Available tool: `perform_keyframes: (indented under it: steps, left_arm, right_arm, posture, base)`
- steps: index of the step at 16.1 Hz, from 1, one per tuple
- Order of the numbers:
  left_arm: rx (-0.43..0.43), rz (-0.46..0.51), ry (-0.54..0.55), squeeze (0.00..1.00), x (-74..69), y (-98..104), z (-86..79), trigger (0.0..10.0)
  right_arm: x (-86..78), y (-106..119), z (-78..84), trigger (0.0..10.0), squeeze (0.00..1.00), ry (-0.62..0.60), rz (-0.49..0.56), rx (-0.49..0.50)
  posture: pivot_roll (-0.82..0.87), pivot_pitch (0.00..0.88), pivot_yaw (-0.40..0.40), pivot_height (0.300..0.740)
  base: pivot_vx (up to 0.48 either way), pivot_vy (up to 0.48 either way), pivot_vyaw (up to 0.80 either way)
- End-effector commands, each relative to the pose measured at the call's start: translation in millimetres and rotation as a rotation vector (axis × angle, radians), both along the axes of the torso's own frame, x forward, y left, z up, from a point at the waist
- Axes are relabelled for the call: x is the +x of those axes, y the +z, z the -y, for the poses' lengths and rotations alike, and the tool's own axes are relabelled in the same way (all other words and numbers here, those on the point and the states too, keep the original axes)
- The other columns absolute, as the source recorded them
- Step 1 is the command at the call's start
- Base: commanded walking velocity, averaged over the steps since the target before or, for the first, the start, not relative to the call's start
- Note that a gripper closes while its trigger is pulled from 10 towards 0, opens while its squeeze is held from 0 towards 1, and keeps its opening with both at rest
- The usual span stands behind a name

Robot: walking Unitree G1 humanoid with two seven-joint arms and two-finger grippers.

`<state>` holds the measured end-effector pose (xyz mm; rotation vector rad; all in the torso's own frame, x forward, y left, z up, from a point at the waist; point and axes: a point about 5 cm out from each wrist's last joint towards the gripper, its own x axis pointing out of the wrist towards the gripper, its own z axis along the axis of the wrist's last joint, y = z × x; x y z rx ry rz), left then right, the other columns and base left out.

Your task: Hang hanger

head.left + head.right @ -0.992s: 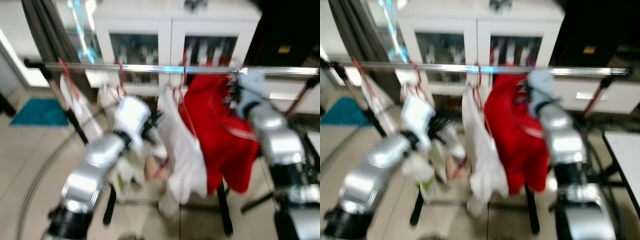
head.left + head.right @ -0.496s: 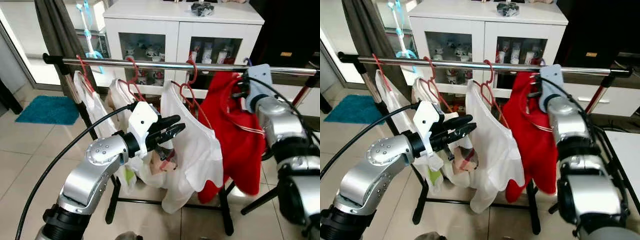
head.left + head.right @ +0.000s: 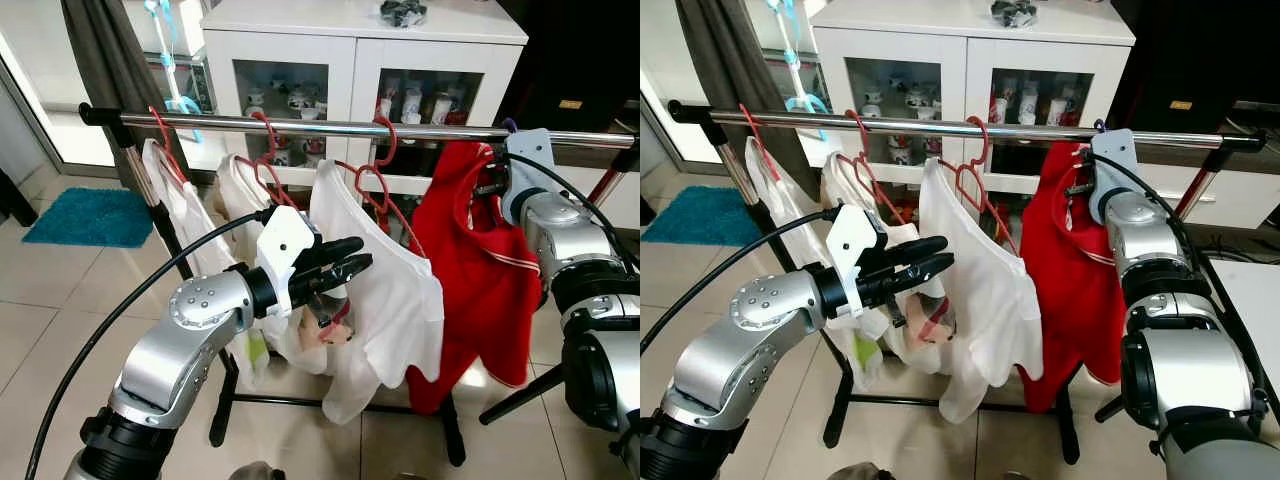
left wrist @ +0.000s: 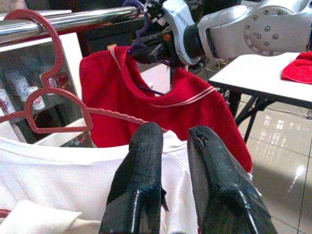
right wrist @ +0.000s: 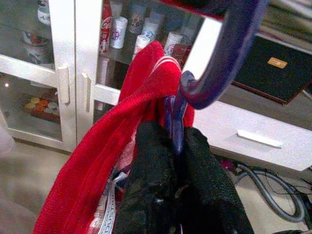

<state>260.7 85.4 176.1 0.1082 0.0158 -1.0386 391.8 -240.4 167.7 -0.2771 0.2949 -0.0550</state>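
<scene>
right gripper (image 5: 170,146): clamped on purple hanger (image 5: 214,58) carrying red shirt (image 3: 480,270), hook at steel rail (image 3: 330,127) | left gripper (image 3: 345,268): fingers slightly apart, empty, before white shirt (image 3: 385,290) | red hangers (image 3: 375,180) on rail

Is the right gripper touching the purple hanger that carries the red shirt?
Touching. The right wrist view shows the right gripper with both black fingers pressed against the purple hanger, just below its hook, above the red shirt.
</scene>
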Motion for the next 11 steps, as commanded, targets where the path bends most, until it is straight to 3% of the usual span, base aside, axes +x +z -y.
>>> perform_keyframes:
  steps: [1,3,6,7,11]
  left_arm:
    - [0.01,0.018,0.013,0.0,0.2,3.3,-0.2,10.0]
    - [0.017,0.012,0.06,0.0,2.8,1.0,-3.6,10.0]
    - [0.025,0.05,0.312,0.0,16.7,-1.7,-19.7,10.0]
    - [0.026,0.055,0.336,0.0,17.3,-1.9,-21.2,10.0]
    - [0.057,0.062,0.436,0.0,11.9,-8.7,-28.1,10.0]
  right_arm:
    - [-0.7,2.5,5.3,10.0,1.0,0.005,0.019,0.033]
    - [-0.5,7.2,5.4,10.0,1.0,0.04,0.065,0.058]
    - [-15.6,29.4,3.8,10.0,1.0,0.152,0.251,0.096]
    - [-19.2,31.2,3.1,10.0,1.0,0.163,0.269,0.096]
    - [-72.3,40.5,-18.7,10.0,1.0,0.317,0.342,0.151]
  posture:
    - [0.0,0.003,0.022,0.74]
    - [0.0,0.002,0.024,0.74]
    - [0.0,0.015,0.04,0.74]
    - [-0.01,0.017,0.042,0.74]
    - [-0.01,0.037,0.051,0.74]
  base:
    - [0.0,0.0,0.0]
    - [0.0,0.0,0.0]
    - [0.0,0.0,0.0]
    - [0.0,0.0,0.0]
    - [0.0,0.0,0.0]
